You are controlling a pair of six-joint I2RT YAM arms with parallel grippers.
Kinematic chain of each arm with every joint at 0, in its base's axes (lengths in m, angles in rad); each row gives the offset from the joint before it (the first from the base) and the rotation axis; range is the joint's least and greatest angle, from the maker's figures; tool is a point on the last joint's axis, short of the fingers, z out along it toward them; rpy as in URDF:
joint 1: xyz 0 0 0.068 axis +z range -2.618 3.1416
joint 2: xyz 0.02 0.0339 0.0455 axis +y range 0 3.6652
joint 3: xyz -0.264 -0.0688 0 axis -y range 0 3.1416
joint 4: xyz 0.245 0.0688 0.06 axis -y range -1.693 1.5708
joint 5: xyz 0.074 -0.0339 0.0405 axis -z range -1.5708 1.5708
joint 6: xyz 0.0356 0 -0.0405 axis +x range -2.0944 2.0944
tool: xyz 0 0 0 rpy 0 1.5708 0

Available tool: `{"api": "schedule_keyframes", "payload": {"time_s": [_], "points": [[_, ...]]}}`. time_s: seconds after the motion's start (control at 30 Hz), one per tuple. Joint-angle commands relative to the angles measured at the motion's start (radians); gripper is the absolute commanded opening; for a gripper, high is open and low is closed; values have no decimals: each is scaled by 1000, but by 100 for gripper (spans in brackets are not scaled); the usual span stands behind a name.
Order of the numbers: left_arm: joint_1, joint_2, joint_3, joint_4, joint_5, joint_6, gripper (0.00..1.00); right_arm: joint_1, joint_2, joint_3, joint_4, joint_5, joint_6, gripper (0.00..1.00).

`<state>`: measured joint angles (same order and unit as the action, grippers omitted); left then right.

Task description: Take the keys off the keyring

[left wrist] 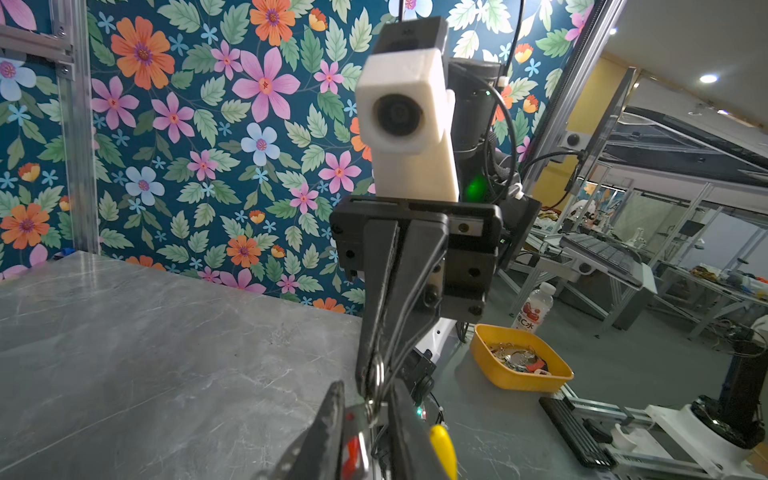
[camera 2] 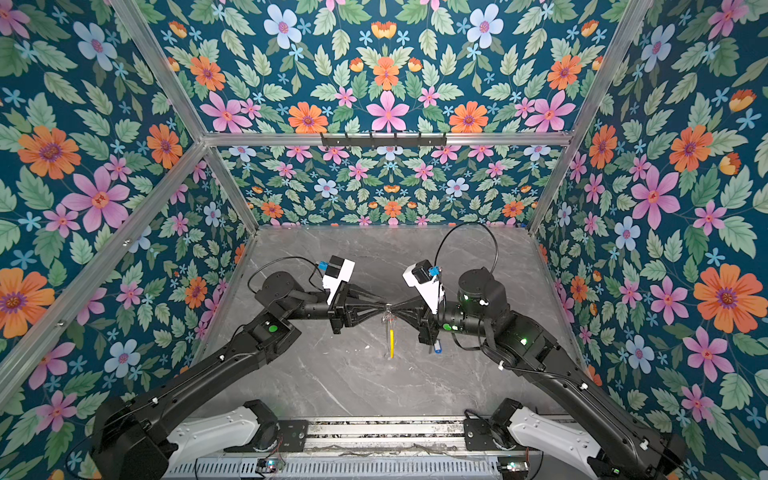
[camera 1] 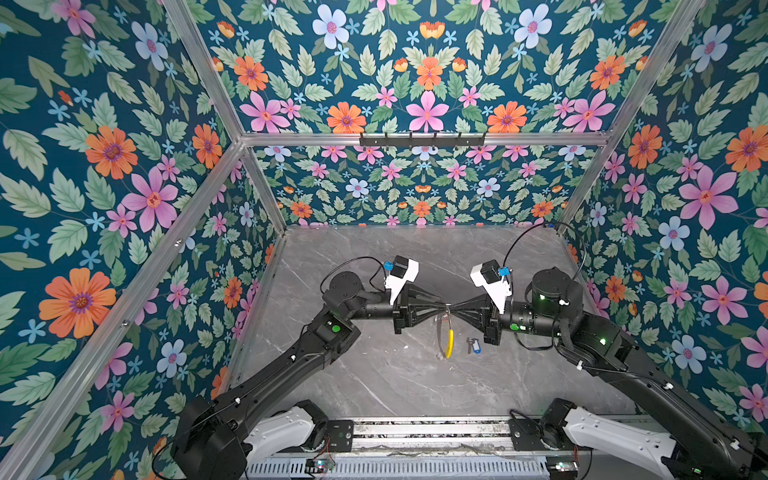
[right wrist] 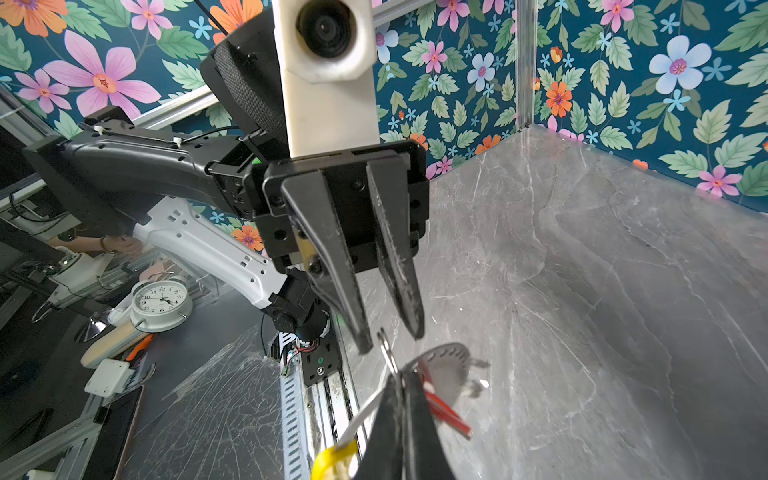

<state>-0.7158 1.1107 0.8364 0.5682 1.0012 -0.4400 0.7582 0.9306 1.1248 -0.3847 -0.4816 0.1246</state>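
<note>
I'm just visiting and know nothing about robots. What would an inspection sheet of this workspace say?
Surface: grey marble-look table.
Job's things: keyring hangs between the grippers, yellow-tagged key on it; blue-tagged key lies loose on the table.
Clutter: a few white specks.
Grippers: right gripper shut on the keyring's small silver ring; left gripper open, that ring between its jaws.
Cables: a black cable loops above each wrist.
Surroundings: floral walls, metal frame; outside, yellow tray, bottle, alarm clock.
</note>
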Motion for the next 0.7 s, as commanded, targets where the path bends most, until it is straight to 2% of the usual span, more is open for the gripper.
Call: {"api": "schedule_keyframes", "payload": {"time_s": [0.0,0.17,0.43,0.53,0.67], "points": [[0,5,5,42,34,-11,19,1,7,7,46,10,9,0],[-1,13,-2,71,43,-28,19,1,16,5,59,14,18,0],[-2,4,-9,86,6,-34,0,0,25,0,66,15,28,0],[-7,-8,-17,82,-39,-29,0,1,21,-3,68,29,24,0],[-13,-41,-17,31,-132,3,0,1,-29,-44,102,93,14,24]]}}
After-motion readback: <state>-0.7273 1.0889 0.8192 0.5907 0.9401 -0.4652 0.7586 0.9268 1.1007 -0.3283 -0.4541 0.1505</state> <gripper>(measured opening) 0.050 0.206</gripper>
